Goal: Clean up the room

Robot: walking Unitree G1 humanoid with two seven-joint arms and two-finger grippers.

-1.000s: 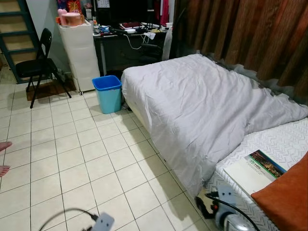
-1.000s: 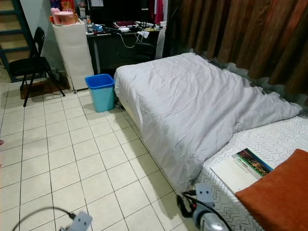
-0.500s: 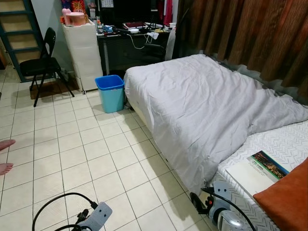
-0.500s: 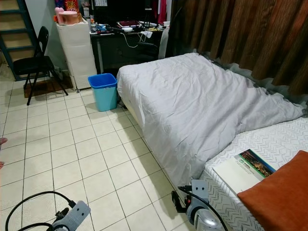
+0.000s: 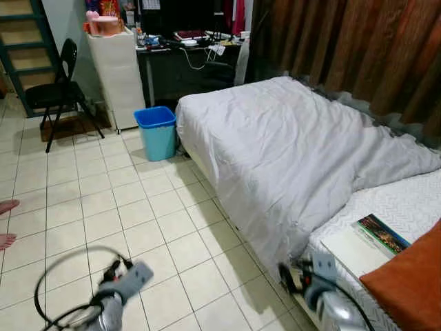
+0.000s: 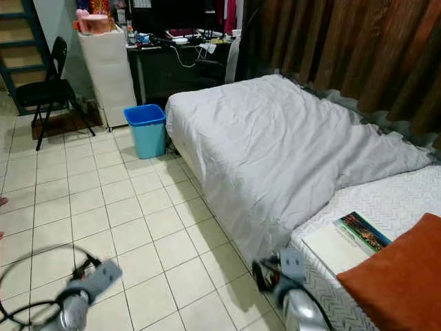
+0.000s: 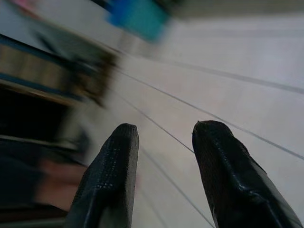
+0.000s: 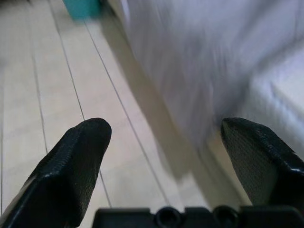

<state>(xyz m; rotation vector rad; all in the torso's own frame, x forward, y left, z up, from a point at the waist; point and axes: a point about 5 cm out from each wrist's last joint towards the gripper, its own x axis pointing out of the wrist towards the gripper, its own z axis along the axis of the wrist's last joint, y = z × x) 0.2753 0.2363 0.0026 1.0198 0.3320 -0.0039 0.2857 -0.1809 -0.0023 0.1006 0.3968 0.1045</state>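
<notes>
**Bedroom floor, both arms low, nothing held**

Left gripper (image 7: 164, 156) low over the tiled floor (image 5: 138, 207), jaws parted, grasping nothing. Right gripper (image 8: 166, 166) beside the bed's edge, jaws released wide, also bare. Grey duvet (image 5: 289, 145) rumpled across the bed (image 5: 406, 200), hanging over its near side. Book (image 5: 365, 238) lying flat on the patterned sheet, just beside an orange cushion (image 5: 410, 279). Blue bin (image 5: 156, 132) on the floor by the bed's far corner, near a white drawer unit (image 5: 118, 76) and a cluttered dark desk (image 5: 189, 52). Black folding chair (image 5: 58, 89) well apart at left. A person's bare feet (image 5: 7, 224) at the left edge.
</notes>
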